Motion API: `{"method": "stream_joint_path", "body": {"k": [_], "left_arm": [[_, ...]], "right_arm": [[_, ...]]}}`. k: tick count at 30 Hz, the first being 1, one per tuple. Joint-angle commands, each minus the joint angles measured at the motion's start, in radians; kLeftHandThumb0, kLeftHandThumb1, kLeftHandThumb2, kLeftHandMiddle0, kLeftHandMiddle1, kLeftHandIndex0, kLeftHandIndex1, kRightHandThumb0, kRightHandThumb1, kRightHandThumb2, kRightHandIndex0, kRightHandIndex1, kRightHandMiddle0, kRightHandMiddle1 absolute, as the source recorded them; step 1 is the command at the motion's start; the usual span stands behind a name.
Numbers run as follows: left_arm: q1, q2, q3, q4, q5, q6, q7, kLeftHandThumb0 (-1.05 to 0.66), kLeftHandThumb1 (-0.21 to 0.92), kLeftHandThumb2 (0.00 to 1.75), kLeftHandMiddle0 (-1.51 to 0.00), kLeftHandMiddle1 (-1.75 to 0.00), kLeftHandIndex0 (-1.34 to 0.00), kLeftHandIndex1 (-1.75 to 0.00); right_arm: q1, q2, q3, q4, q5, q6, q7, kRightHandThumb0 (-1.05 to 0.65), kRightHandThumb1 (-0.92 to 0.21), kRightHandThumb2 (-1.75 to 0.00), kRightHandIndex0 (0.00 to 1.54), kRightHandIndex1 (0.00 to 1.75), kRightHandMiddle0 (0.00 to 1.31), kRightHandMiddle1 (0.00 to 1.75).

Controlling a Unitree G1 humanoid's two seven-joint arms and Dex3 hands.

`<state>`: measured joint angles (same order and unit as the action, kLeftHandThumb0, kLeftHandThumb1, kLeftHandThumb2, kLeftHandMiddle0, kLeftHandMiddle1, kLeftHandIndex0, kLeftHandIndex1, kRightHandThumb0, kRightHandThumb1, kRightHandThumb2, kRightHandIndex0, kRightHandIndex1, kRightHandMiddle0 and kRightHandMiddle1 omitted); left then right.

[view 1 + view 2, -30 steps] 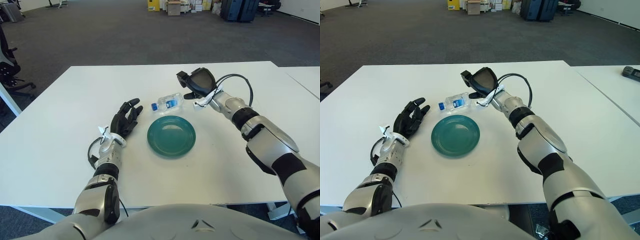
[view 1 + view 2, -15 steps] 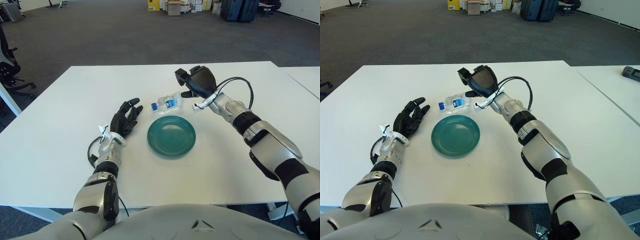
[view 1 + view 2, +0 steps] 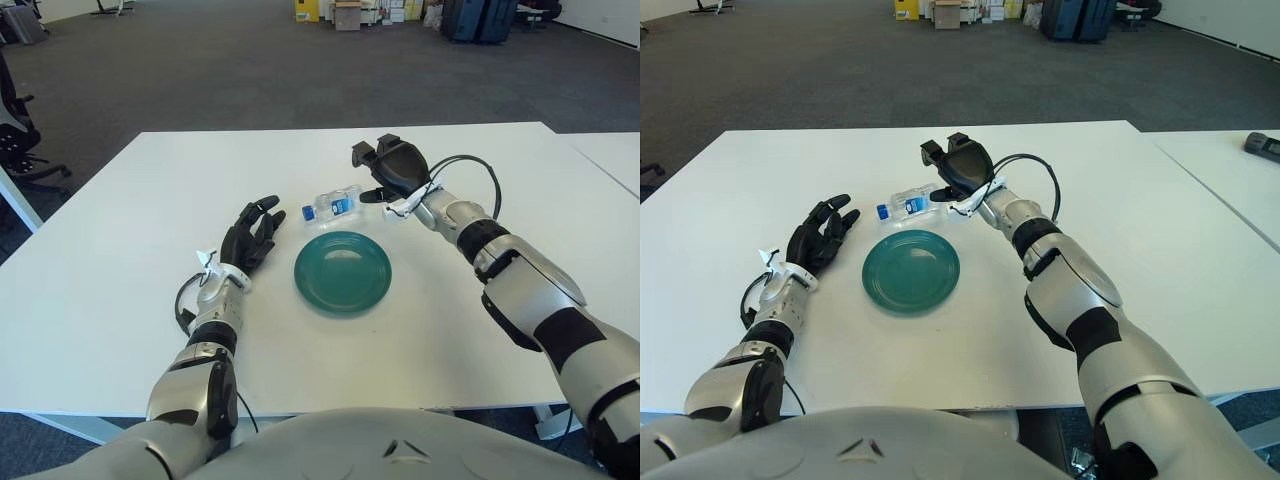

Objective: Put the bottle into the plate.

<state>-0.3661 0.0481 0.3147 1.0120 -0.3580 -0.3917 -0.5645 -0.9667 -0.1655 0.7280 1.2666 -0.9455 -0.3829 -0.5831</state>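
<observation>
A small clear bottle (image 3: 334, 204) with a blue label and blue cap lies on its side on the white table (image 3: 110, 260), just beyond the round teal plate (image 3: 342, 270). My right hand (image 3: 385, 172) hovers right beside the bottle's base end, fingers spread, holding nothing. My left hand (image 3: 250, 237) shows to the left of the plate with its fingers relaxed and nothing in them.
A second white table (image 3: 612, 155) adjoins on the right, with a dark object (image 3: 1262, 146) on it. An office chair (image 3: 18, 140) stands off the table's far left. Boxes and dark cases (image 3: 480, 20) stand far back on the carpet.
My right hand has come down and slightly forward, closer to the bottle's base end. The bottle, plate and left hand have not moved.
</observation>
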Motion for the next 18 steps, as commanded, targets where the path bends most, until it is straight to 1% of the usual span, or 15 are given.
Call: {"method": "stream_joint_path", "body": {"k": [1,4,7,11,18], "left_arm": [[0.017,-0.006,-0.003,0.029,0.011,0.024,0.013,-0.50,0.80,0.77,-0.52,-0.67,-0.29,-1.01],[0.017,-0.010,-0.001,0.027,0.008,0.024,0.012,-0.51,0.81,0.76,-0.52,-0.67,-0.29,-1.01],[0.018,-0.014,-0.001,0.025,0.008,0.022,0.012,-0.51,0.82,0.75,-0.52,-0.67,-0.29,-1.01],[0.019,-0.017,-0.002,0.021,0.008,0.020,0.012,-0.51,0.83,0.74,-0.52,-0.65,-0.28,-1.00],[0.021,-0.025,0.000,0.017,0.005,0.018,0.010,-0.51,0.87,0.71,-0.51,-0.57,-0.26,-0.98]], "right_arm": [[-0.039,0.043,-0.014,0.038,0.031,0.020,0.079,-1.03,-0.92,-0.71,0.01,0.01,0.00,0.13],[-0.038,0.057,-0.013,0.051,0.038,0.031,0.116,-1.04,-0.92,-0.73,0.00,0.00,0.00,0.04],[-0.039,0.072,-0.012,0.059,0.044,0.038,0.149,-1.05,-0.92,-0.74,0.00,0.00,0.00,0.01],[-0.039,0.090,-0.020,0.068,0.057,0.044,0.200,-1.05,-0.92,-0.74,0.00,0.00,0.00,0.00],[-0.030,0.114,-0.037,0.081,0.080,0.059,0.269,-1.05,-0.92,-0.74,0.00,0.00,0.00,0.00]]}}
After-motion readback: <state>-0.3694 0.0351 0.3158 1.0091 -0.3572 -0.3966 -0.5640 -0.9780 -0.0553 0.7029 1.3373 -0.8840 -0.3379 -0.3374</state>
